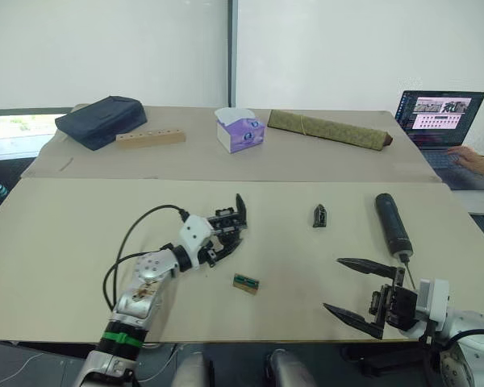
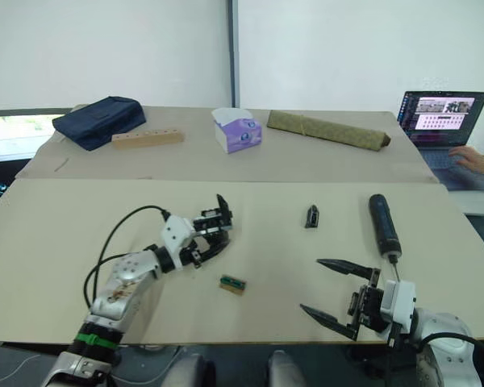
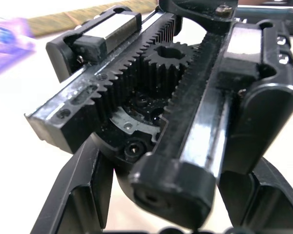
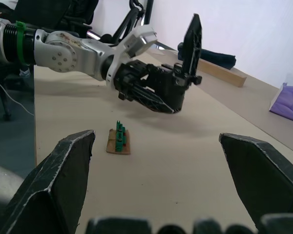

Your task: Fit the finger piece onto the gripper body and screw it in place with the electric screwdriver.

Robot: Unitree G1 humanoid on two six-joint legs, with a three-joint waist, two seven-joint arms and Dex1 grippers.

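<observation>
The body [image 1: 228, 223] clamped in the left pincer [image 1: 223, 240] is black, its toothed racks and gear black too, with pale grey rails. On the near side of that pincer lies a green-and-brown block [image 1: 245, 283]. Beyond the wide-spread black fingers of the right pincer [image 1: 356, 292] lies the matte-black screwdriver [image 1: 392, 223]; left of it, the black finger piece [image 1: 319, 215]. Far behind: a purple-and-white tissue box [image 1: 239, 129], an olive roll [image 1: 328, 129], a navy bag [image 1: 101, 120]. The table [image 1: 64, 242] is beige.

No text, label or number can be read on anything here.
</observation>
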